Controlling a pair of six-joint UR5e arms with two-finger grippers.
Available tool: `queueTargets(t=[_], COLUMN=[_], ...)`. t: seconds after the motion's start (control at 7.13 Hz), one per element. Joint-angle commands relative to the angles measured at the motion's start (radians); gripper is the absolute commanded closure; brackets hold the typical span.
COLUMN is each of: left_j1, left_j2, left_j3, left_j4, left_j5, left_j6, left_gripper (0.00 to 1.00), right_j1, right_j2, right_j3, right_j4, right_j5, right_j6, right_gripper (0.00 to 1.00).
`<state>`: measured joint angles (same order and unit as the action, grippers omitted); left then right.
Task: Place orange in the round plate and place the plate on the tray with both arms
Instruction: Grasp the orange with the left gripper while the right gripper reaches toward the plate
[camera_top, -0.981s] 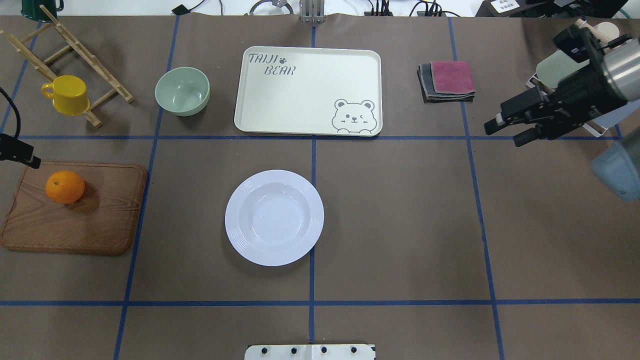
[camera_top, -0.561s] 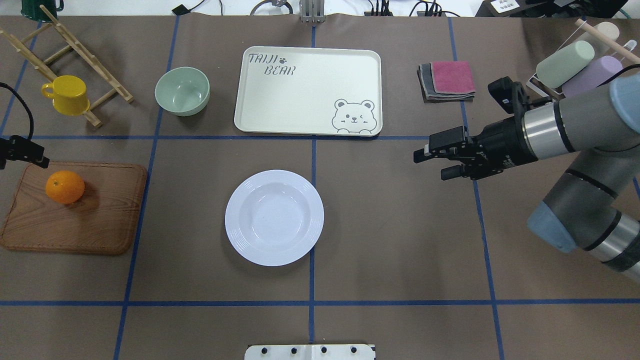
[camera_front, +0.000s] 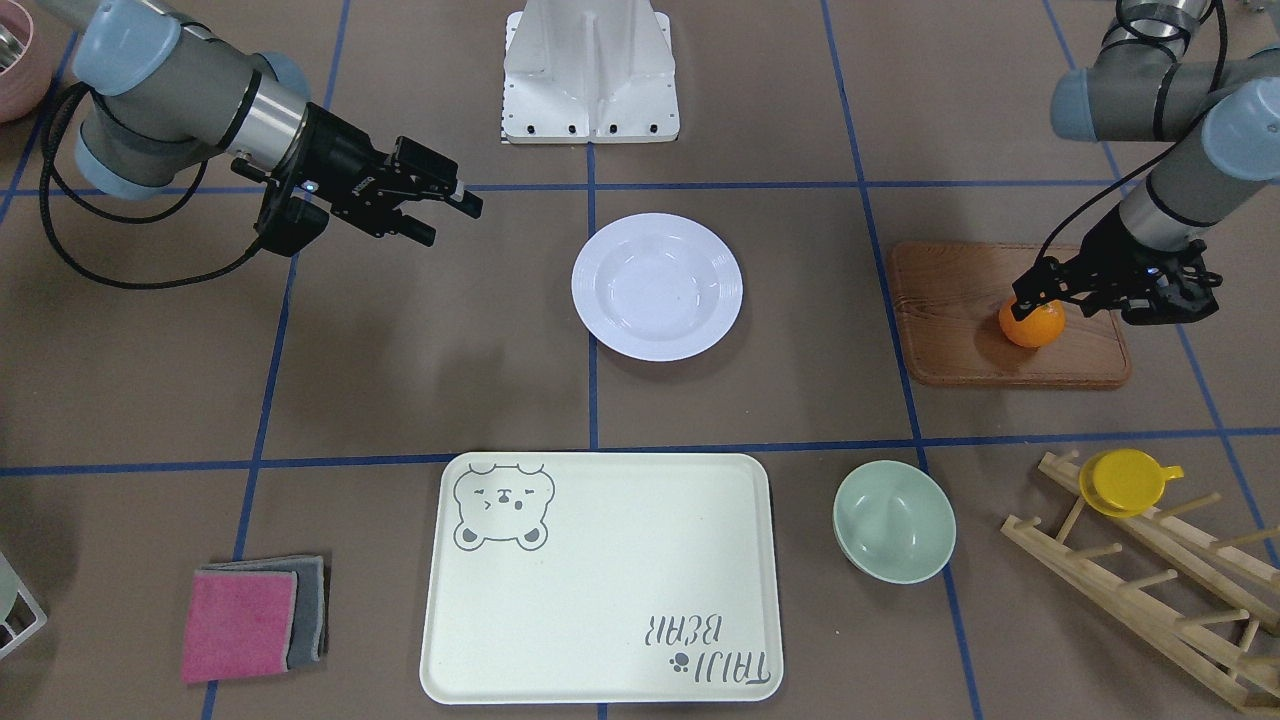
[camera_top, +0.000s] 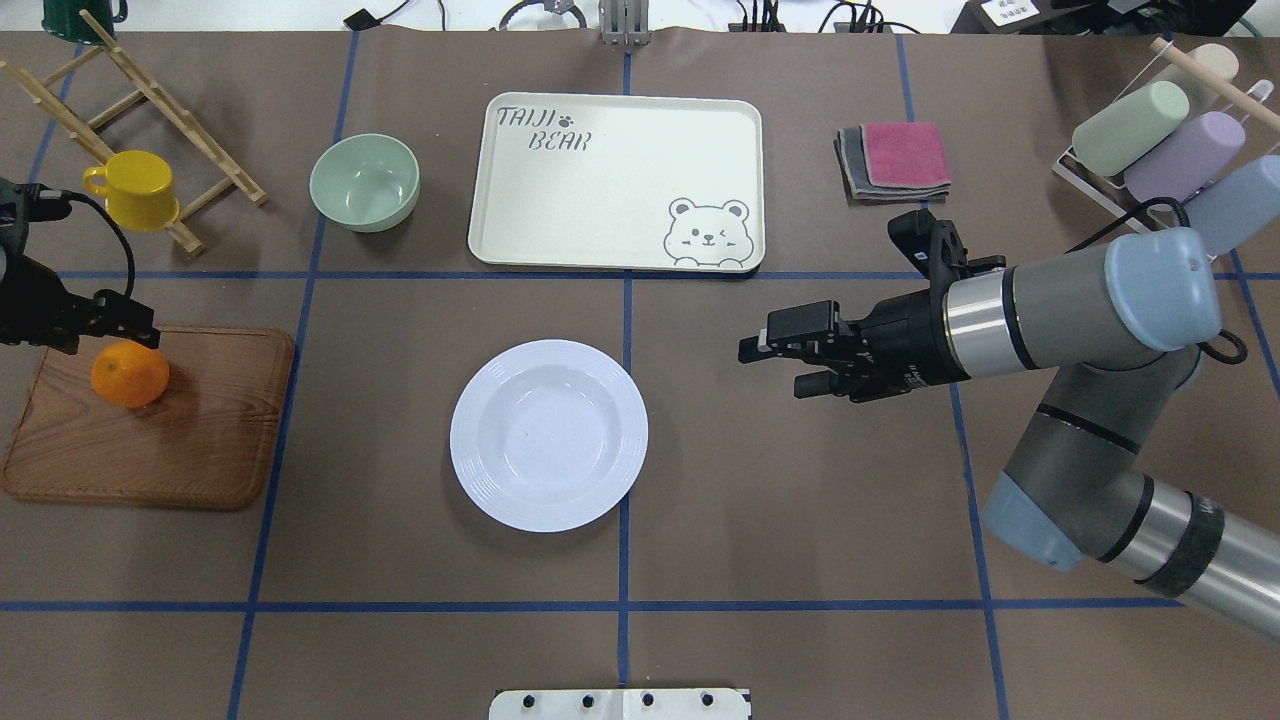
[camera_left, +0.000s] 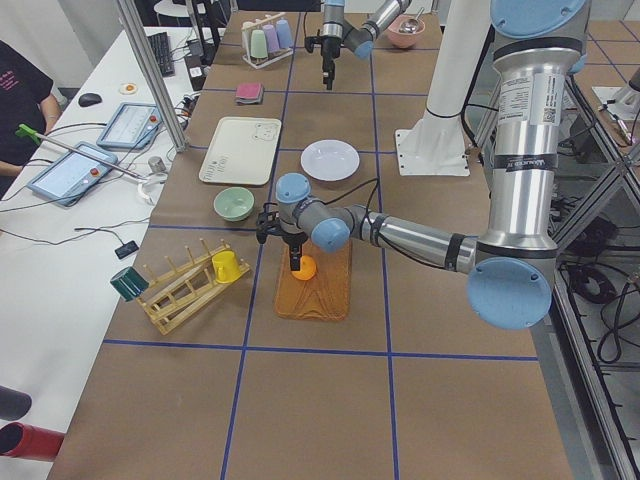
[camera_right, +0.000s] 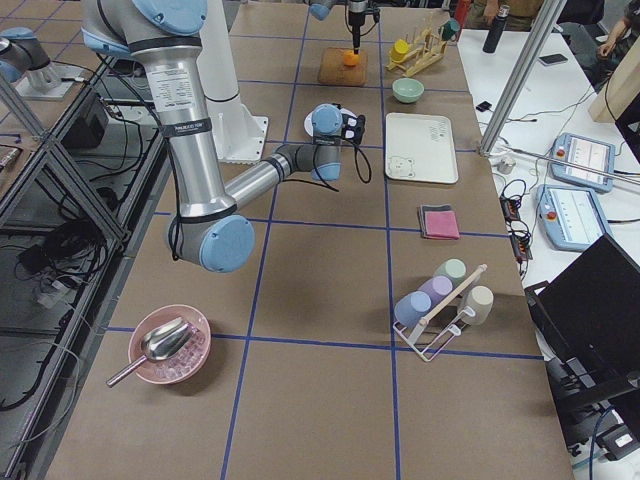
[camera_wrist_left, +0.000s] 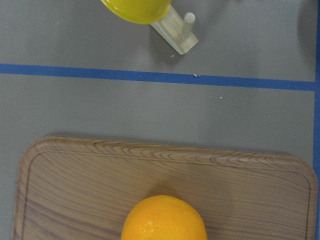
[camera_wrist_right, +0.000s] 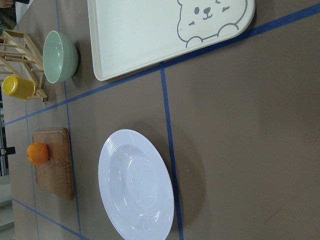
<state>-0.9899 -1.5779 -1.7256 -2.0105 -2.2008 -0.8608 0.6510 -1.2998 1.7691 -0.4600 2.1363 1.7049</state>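
On the wooden board (camera_top: 200, 440): the orange (camera_top: 130, 374) sits near the edge far from the robot, with bare wood on its near side.
Left gripper (camera_front: 1040, 293): right over the orange. Its jaws are apart.
Plate (camera_top: 548, 434): empty, in the middle of the table (camera_top: 800, 520), with bare table all round its rim.
Tray (camera_top: 615, 180): empty, past the plate. A strip of bare table and a blue tape line (camera_top: 400, 275) lie between them.
Right gripper (camera_top: 772, 367): jaws apart, holding nothing, above bare table beside the plate, not touching it.
Bowl (camera_top: 364, 182): near one short edge of the tray, not touching.
Cloths (camera_top: 895, 160): near the other short edge.
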Motion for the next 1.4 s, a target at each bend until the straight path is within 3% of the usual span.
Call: queueTargets(t=[0.0, 0.28, 0.84, 1.26], left_j1=[0.010, 0.013, 0.034, 0.069], left_j2=[-0.001, 0.001, 0.001, -0.031], left_j3=[0.029, 0.040, 0.061, 0.073], left_j4=[-0.028, -0.031, -0.037, -0.037], left_j5=[0.009, 0.007, 0.007, 0.007], left_j6=[-0.007, -0.010, -0.014, -0.075], left_gripper=[0.01, 0.01, 0.02, 0.16], right_j1=[-0.031, -0.083, -0.085, -0.085], right_j2=[0.013, 0.036, 0.040, 0.040], right_j3=[0.000, 0.000, 0.006, 0.000], right_j4=[0.000, 0.000, -0.002, 0.000], right_j5=[-0.041, -0.114, -0.116, -0.116], right_j6=[0.010, 0.012, 0.012, 0.010], right_gripper=[0.00, 0.00, 0.00, 0.00])
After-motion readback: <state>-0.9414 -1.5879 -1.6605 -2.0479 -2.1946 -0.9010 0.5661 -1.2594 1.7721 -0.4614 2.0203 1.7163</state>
